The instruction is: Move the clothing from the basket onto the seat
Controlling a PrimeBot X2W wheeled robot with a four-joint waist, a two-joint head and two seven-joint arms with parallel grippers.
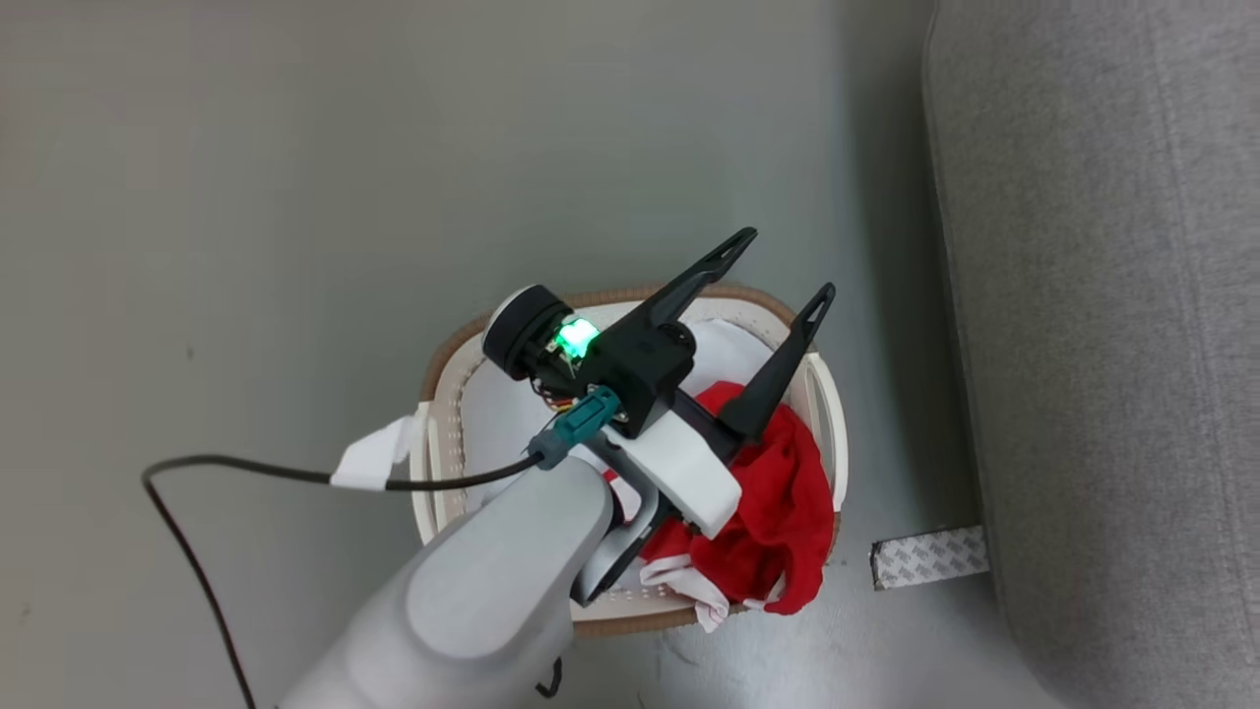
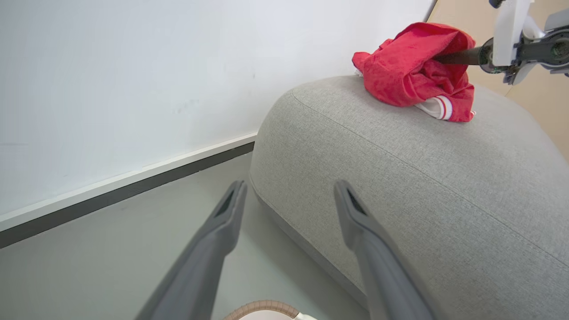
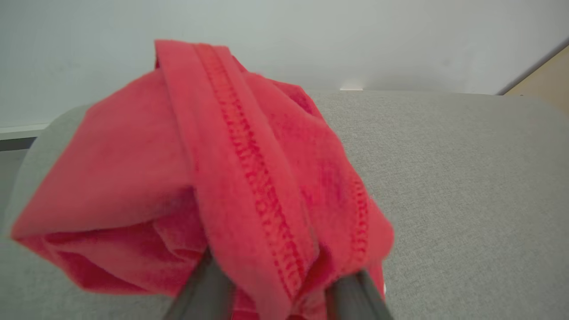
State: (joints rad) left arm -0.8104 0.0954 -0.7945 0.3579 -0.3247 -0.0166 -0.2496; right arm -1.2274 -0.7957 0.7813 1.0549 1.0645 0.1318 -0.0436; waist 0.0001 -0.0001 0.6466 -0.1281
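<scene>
Setting down looks the step in hand: your right tool [image 3: 275,293] sits buried in the red garment [image 2: 409,66] on the seat [image 2: 400,178]; whether it grips, I cannot tell. Your left tool [image 1: 787,263] hangs wide above the basket [image 1: 448,359], where more clothing [image 1: 787,492] lies. Next, free the cloth and lift clear.

My left forearm [image 1: 492,601], at the bottom of the head view, is smooth, rounded and pale grey. A thin black cable [image 1: 246,471] with a white tape tag [image 1: 369,458] ends in a teal connector [image 1: 583,421]. The wrist housing [image 1: 640,359] is black, with a green light [image 1: 577,337] and a round black cap [image 1: 514,330]. A white bracket [image 1: 689,478] lies to its lower right. The left gripper [image 1: 787,262] has two long, slim, dark fingers with slotted tips.
</scene>
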